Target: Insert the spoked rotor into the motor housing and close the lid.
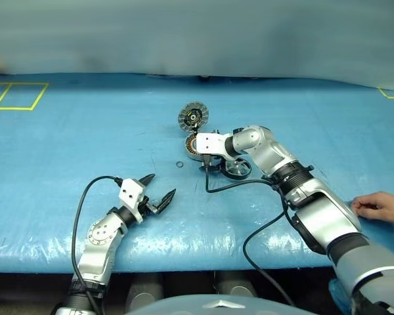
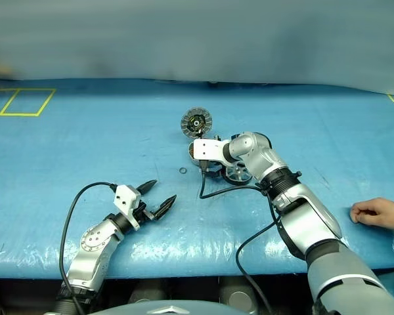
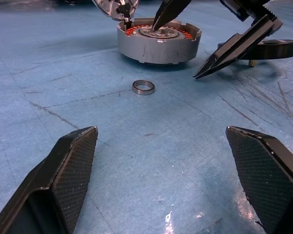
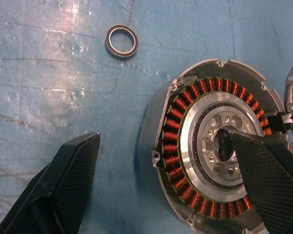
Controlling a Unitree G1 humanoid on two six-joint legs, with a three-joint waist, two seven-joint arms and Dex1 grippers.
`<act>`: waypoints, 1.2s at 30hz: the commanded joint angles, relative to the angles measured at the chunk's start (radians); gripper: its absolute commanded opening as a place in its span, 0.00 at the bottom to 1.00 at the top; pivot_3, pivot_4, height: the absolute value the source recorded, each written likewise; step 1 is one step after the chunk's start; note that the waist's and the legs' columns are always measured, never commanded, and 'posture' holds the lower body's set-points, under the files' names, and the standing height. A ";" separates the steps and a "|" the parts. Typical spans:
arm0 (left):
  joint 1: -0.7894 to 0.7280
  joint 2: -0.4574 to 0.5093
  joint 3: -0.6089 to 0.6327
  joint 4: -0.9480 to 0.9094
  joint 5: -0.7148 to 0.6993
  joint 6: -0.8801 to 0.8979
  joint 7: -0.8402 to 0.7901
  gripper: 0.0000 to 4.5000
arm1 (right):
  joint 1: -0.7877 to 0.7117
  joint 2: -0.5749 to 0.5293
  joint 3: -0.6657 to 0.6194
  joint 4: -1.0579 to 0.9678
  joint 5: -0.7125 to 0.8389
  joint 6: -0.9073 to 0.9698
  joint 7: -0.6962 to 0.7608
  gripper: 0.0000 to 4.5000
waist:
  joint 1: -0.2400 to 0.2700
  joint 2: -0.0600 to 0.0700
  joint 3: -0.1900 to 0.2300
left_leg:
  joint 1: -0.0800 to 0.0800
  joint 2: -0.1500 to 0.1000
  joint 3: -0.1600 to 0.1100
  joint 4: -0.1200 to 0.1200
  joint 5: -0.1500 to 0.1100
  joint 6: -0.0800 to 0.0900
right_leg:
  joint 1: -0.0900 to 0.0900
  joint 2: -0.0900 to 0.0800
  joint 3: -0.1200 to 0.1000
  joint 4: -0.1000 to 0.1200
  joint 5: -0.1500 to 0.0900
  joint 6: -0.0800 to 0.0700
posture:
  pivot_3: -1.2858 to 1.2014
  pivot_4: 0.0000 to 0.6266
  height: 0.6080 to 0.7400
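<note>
From the head views we see a blue-covered surface [image 1: 65, 131] with the housing [image 1: 196, 146] near its middle, its lid [image 1: 193, 117] tipped up open on the far side, inner face toward us. The rotor [image 1: 237, 169] lies on the surface just right of the housing, partly behind the right arm. A small ring [image 1: 179, 164] lies just left of the housing. The right hand [image 2: 206, 168] reaches in over the housing, pointing down and to the left, its fingers apart and holding nothing. The left hand [image 1: 159, 186] hovers low over the near part of the surface, well apart from the parts, fingers spread and empty. A person's hand [image 1: 382, 206] rests on the surface at the right edge.

In the left wrist view we look between our own spread fingers [image 3: 71, 170] toward the ring [image 3: 143, 87], with the housing [image 3: 158, 46] beyond it, copper windings showing at its top. One right fingertip [image 3: 168, 12] dips over the housing's centre and the other [image 3: 234, 48] points down beside it; the rotor [image 3: 268, 48] lies behind that one.

In the right wrist view we see straight down into the housing [image 4: 215, 146]: copper windings around a silver centre. One finger [image 4: 263, 175] lies over that centre, the other [image 4: 63, 180] over bare surface, with the ring [image 4: 121, 41] beyond.
</note>
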 commanded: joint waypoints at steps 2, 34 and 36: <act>-0.013 0.000 -0.001 -0.004 -0.002 -0.012 -0.003 1.00 | -0.004 -0.001 -0.034 -0.039 0.002 0.006 0.006 1.00 | -0.001 0.000 0.000 | 0.000 0.000 0.000 0.000 0.000 0.000 | 0.000 0.000 0.000 0.000 0.000 0.000 | 0.52 0.24 1.00; 0.007 0.011 0.007 -0.002 -0.003 -0.011 -0.004 1.00 | 0.510 -0.024 -0.183 -0.791 0.094 0.417 -0.029 0.46 | 0.003 -0.001 -0.004 | 0.003 0.000 -0.002 -0.001 0.000 0.000 | 0.003 0.001 0.000 0.001 -0.003 0.002 | 0.52 0.24 1.00; -0.001 0.011 0.004 0.002 -0.003 -0.010 -0.007 1.00 | 0.579 -0.032 -0.167 -0.913 0.103 0.482 -0.029 0.46 | 0.002 -0.001 -0.004 | 0.003 0.000 -0.001 -0.001 0.000 0.000 | 0.002 0.001 0.000 0.000 -0.004 0.004 | 0.52 0.24 1.00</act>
